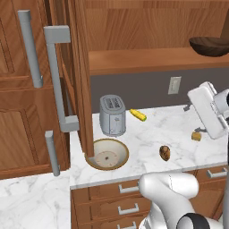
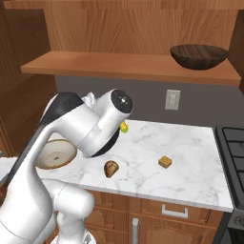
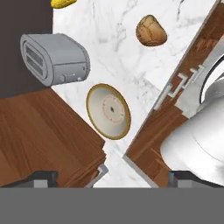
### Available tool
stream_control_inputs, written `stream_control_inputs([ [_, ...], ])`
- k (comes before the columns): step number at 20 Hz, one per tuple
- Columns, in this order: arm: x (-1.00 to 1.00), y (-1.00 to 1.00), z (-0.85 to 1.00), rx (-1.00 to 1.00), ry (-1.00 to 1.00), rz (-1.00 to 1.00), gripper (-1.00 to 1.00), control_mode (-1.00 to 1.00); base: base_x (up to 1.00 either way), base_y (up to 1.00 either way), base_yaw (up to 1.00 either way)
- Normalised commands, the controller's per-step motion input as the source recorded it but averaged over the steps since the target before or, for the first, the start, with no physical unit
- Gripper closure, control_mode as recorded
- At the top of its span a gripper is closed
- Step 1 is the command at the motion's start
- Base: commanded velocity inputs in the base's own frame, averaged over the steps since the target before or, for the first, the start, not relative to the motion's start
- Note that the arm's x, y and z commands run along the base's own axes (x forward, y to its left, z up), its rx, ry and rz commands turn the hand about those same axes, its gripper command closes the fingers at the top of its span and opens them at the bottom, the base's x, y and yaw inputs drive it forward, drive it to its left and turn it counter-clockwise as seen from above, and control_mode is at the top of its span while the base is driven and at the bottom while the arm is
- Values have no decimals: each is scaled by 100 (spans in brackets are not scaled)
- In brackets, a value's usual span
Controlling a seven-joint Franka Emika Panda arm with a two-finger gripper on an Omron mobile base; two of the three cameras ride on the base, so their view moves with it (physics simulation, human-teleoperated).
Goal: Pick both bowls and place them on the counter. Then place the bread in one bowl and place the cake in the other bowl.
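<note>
1. Clearly, the beige bowl (image 1: 107, 154) was already down on the table (image 1: 179, 138), sitting just in front of the toaster (image 1: 112, 115) and close against the open cupboard door (image 1: 82, 80).
2. The dark wooden bowl (image 2: 198, 55) stood on the shelf (image 2: 128, 66) above the table, towards its right end, well apart from everything below.
3. The gripper (image 3: 111, 177) was spread as wide as it went and held nothing; its two dark fingertips (image 3: 41, 177) showed at the bottom of the hand view with bare space between them.
4. In that view the gripper looked down from above on the beige bowl, which lay straight ahead between the fingertips, with the toaster beyond it and the bread (image 3: 151, 30) off to one side.
5. The relation that mattered, as I judged it: the wooden bowl lay up and to the right of the hand, on the shelf, not below it, so the next reach would have to rise and swing right.
6. The bread (image 2: 111, 168) lay near the table's front edge, and the cake (image 2: 165, 162) sat apart from it to its right.
7. Neither bowl had anything in it yet.
</note>
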Motion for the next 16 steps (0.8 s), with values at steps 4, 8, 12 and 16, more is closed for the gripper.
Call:
stream_control_inputs([
  [4, -17, -35, 41, 0, 7, -38, -100, -100, 0, 0, 0],
  [8, -15, -34, 40, -1, 7, -38, -100, -100, 0, 0, 0],
  [12, -15, -36, 40, -2, 1, -37, -100, -100, 0, 0, 0],
  [16, -13, -31, 43, -4, 0, -33, -100, -100, 0, 0, 0],
])
